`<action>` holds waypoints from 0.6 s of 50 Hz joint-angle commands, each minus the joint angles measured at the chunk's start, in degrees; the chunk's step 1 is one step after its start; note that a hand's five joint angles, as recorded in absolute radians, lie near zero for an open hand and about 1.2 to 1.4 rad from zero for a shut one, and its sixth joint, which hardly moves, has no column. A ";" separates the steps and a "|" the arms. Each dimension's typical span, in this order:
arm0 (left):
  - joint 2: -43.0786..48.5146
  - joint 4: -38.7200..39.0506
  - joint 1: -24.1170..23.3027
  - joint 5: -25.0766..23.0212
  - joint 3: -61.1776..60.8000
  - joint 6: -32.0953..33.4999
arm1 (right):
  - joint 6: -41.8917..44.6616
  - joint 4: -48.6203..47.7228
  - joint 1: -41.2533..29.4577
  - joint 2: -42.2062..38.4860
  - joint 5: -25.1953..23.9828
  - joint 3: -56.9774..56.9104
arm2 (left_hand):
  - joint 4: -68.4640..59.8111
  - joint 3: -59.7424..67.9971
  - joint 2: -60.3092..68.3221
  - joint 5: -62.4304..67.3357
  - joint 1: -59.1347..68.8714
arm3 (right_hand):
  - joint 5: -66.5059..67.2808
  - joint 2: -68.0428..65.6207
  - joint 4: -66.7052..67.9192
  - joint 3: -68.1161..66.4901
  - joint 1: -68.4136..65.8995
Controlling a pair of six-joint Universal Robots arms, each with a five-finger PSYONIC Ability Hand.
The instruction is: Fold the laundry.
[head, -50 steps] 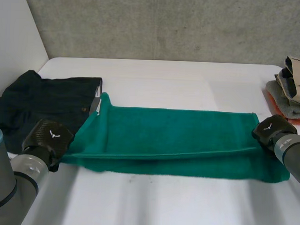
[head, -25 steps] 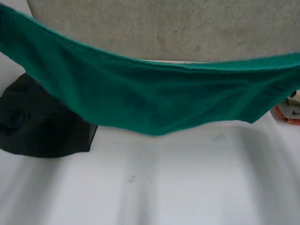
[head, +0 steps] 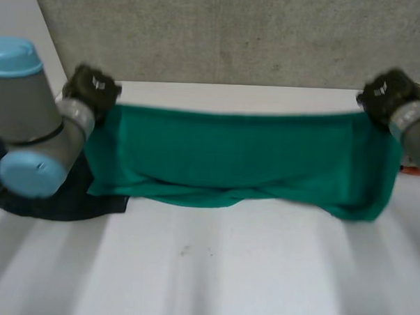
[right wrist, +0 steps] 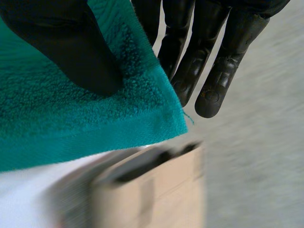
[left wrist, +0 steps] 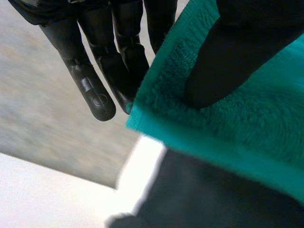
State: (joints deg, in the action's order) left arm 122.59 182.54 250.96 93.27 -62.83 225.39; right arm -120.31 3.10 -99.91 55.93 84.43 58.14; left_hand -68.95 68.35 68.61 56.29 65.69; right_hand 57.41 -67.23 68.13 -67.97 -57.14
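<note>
White desk point(head: 226, 270) spanning the foreground; grey concrete wall point(head: 236, 33) rising behind its far edge; pale side wall point(head: 11, 9) meeting it at left.

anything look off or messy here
The green terry towel, pinched at its top corners by the left hand and right hand, hangs unevenly: its lower edge bunches on the white table, partly over the black garment.

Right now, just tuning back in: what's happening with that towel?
Both hands are holding the green towel up, stretched between them above the white table. The left hand pinches one top corner between thumb and fingers, and the right hand pinches the other corner the same way. The towel hangs as a sagging sheet; whether its lower edge touches the table is unclear. A dark garment lies on the table under the left arm.
</note>
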 commanded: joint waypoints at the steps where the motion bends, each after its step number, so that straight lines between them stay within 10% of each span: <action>1: 7.92 17.12 -0.30 -0.11 23.60 2.51 | -0.62 -31.42 -2.57 -5.39 0.39 -12.68 | -11.05 11.65 11.39 13.71 14.31 | 12.59 -12.77 11.87 -12.03 -22.86; 7: 8.19 34.28 -0.39 0.42 32.07 -0.03 | -4.57 -45.55 -4.15 -4.87 -0.32 -17.09 | -11.05 11.65 11.39 13.71 14.31 | 12.59 -12.77 11.87 -12.03 -22.86; 30: 4.41 31.65 0.31 -2.39 -13.71 -8.39 | -10.03 -29.03 -4.24 -3.64 0.38 11.36 | -11.05 11.65 11.39 13.71 14.31 | 12.59 -12.77 11.87 -12.03 -22.86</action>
State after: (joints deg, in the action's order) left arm 126.49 214.08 251.50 92.59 -65.62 216.78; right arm -130.36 -29.46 -104.19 52.59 84.90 60.40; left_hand -68.98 68.47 68.73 56.29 65.69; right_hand 57.43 -67.23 68.13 -67.97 -57.14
